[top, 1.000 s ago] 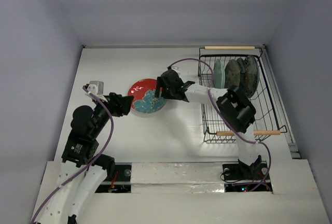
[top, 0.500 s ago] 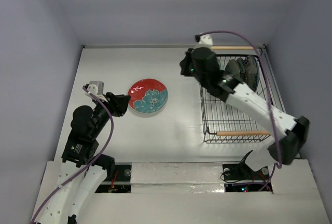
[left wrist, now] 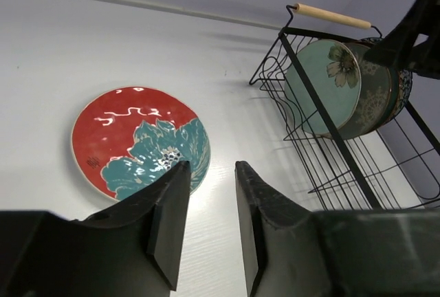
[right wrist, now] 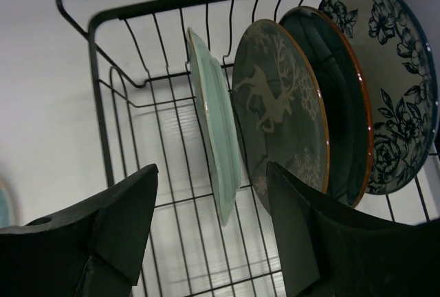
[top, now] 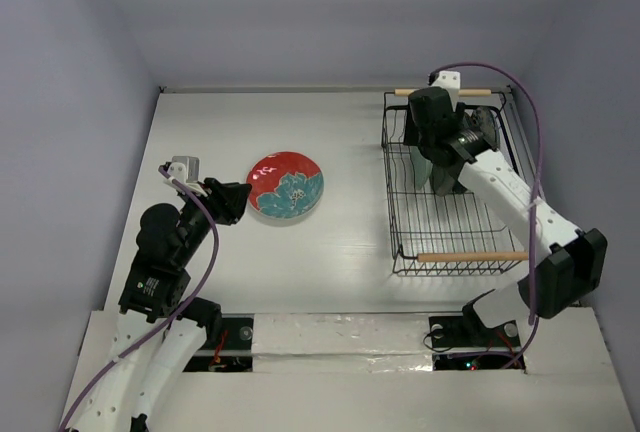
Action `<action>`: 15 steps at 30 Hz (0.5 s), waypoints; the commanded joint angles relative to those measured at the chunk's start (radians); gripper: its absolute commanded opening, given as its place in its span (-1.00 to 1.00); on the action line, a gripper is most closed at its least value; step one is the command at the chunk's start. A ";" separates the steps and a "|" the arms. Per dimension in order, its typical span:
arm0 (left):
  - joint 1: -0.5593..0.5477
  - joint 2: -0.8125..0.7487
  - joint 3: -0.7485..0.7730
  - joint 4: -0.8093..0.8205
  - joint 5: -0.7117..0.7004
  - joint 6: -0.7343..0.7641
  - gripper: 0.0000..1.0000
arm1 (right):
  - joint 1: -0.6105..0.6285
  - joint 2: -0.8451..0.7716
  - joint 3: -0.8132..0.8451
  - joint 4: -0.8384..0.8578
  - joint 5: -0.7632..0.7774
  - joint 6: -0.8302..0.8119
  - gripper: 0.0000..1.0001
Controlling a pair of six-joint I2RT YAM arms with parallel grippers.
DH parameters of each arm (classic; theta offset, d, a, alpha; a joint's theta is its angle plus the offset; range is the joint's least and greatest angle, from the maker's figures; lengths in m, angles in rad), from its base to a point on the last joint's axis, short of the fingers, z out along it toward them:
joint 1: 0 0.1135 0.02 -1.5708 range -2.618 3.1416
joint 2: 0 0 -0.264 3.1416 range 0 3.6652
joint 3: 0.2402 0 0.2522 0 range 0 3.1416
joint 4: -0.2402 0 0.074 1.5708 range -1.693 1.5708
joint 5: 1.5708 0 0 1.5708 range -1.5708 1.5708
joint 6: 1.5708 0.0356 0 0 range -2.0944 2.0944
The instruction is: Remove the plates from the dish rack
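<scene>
The red plate with a teal flower (top: 285, 184) lies flat on the white table, left of the black wire dish rack (top: 400, 222); it also shows in the left wrist view (left wrist: 137, 142). In the rack stand the pale green plate (right wrist: 216, 142), the deer plate (right wrist: 278, 115), the dark teal plate (right wrist: 340, 118) and the blue floral plate (right wrist: 395, 84), on edge. My right gripper (right wrist: 212, 177) is open above the rack, its jaws either side of the pale green plate's edge, not touching. My left gripper (left wrist: 212, 170) is open and empty, just near the red plate.
The rack has a wooden handle at the back (top: 445, 92) and one at the front (top: 470, 256). The rack's front half holds no plates. Grey walls close in the table at the back and sides.
My right arm has swung from the red plate on the table back over the rack and now hangs above the standing plates. The red plate stays on the table. The left arm has not moved.
</scene>
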 commanded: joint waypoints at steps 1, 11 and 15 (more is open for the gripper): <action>-0.003 0.001 0.001 0.038 0.007 0.001 -0.39 | -0.024 0.053 0.012 -0.015 0.019 -0.059 0.38; -0.003 -0.008 0.001 0.037 0.006 0.001 -0.36 | -0.083 0.228 0.071 -0.028 0.071 -0.090 -0.07; -0.003 -0.013 0.003 0.035 0.003 0.001 -0.35 | -0.083 0.259 0.101 -0.046 0.073 -0.096 -0.15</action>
